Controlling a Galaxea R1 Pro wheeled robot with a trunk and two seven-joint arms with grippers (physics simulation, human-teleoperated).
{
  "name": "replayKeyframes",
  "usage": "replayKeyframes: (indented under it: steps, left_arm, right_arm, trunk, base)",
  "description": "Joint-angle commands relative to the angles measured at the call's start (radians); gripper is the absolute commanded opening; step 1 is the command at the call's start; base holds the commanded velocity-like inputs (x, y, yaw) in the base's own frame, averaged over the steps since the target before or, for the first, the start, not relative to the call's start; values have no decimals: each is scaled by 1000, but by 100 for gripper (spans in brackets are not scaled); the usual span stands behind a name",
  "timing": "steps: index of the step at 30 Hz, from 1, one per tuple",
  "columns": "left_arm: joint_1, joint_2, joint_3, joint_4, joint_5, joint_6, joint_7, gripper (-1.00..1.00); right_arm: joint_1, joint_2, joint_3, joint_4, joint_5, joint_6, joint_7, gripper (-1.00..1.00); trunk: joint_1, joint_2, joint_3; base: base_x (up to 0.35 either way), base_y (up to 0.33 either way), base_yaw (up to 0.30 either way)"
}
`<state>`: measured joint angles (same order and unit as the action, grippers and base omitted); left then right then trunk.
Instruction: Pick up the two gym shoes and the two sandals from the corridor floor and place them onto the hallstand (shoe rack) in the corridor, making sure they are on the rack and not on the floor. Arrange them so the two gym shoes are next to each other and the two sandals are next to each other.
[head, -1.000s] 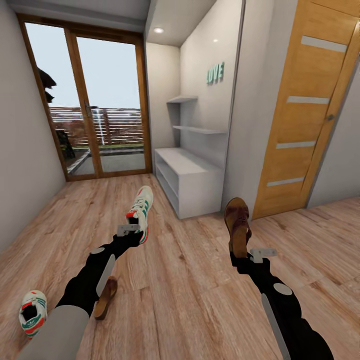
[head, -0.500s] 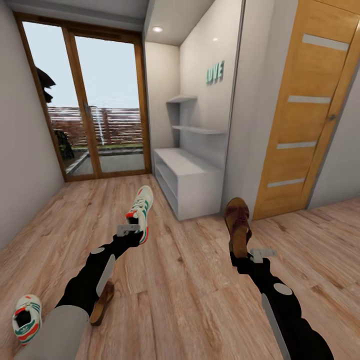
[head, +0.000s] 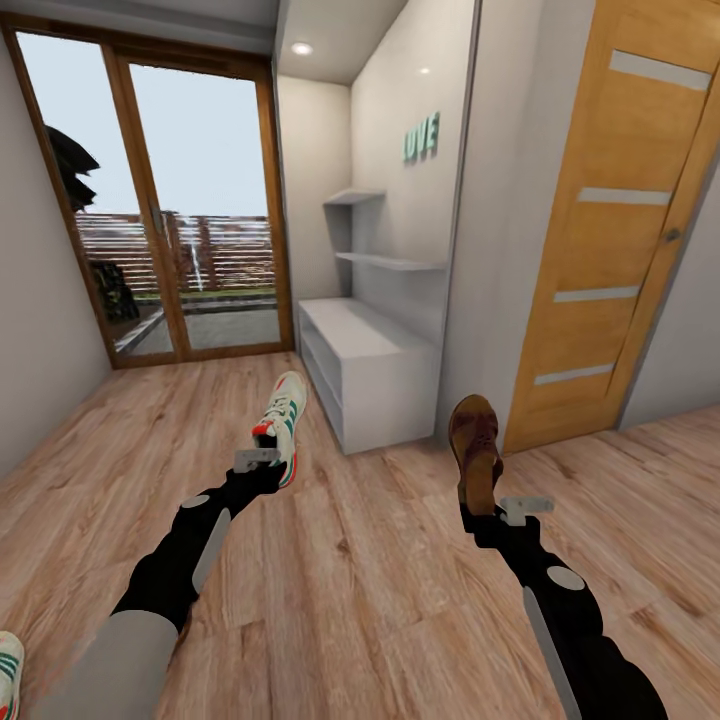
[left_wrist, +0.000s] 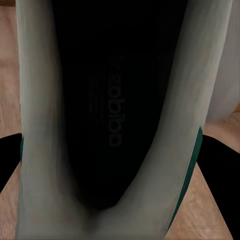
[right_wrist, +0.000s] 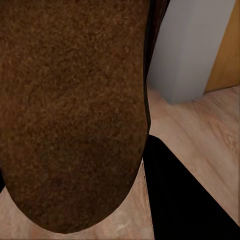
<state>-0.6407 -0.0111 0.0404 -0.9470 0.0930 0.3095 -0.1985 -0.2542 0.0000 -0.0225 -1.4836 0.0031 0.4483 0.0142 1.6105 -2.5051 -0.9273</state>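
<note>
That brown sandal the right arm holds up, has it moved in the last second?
Yes. The sandal sits at the same place in the head view, but the rack and door shifted, so the camera moved, carrying it along.

Warm wood-plank corridor floor (head: 380, 590) runs beneath both pincers and onward to the white hallstand (head: 375, 375), which stands on it beyond and between the left pincer (head: 262, 462) and the right pincer (head: 490, 510). The hallstand's flat top looks bare, and its open shelves can be made out. Behind the left pincer, far back beside that arm, a gym shoe (head: 8, 670) lies on the planks.
</note>
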Motion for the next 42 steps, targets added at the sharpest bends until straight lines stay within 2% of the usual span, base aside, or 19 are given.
replayKeyframes:
  steps: [1,21,31,34,37,39,42]
  left_arm:
    - [-1,-1,4,-1,10,9,-4,-100]
    - [-1,-1,4,-1,10,9,-4,-100]
    - [-1,-1,4,-1,10,-2,-4,-100]
    - [0,-4,4,-1,10,-65,-4,-100]
    - [5,-14,4,1,9,-207,-3,-100]
    - [44,-17,4,2,8,-349,-2,-100]
    - [74,-18,5,2,7,-445,-2,-100]
  right_arm:
    - [0,0,0,-1,-3,6,0,-100]
    - [0,0,0,-1,-3,6,0,-100]
    - [0,0,0,0,-3,6,0,-100]
    - [0,0,0,0,-3,6,0,-100]
    - [0,0,0,0,-3,6,1,-100]
    - [0,0,0,1,-3,6,1,-100]
    - [0,0,0,1,-3,6,1,-100]
  trunk:
    - [0,0,-1]
    - [0,0,-1]
    - [0,0,-1]
    - [0,0,-1]
    - [0,0,-1]
    - [0,0,-1]
    - [0,0,-1]
  base:
    - [321,-173,0]
    - [346,-54,2]
    - [346,0,232]
    - [295,0,289]
    - [228,0,291]
    - [161,0,291]
    - [85,0,290]
